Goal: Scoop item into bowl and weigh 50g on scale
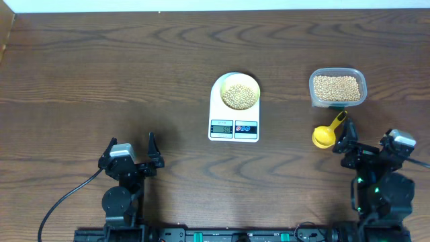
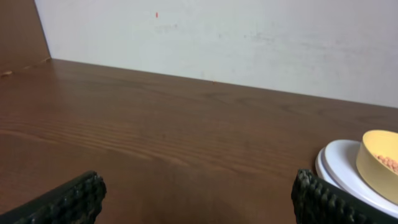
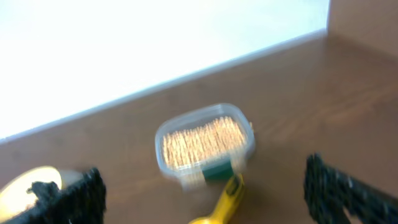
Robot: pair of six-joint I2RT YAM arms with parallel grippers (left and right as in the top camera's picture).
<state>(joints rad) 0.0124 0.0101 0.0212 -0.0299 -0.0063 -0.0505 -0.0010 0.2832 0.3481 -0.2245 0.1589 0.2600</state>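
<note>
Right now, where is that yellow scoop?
From above, the yellow scoop lies on the right of the table, its handle pointing at the clear bean container, between that container and the robot's open right hand; the scale sits to its left.

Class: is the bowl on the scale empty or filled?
Filled: the bowl on the scale holds a layer of tan beans.
</note>
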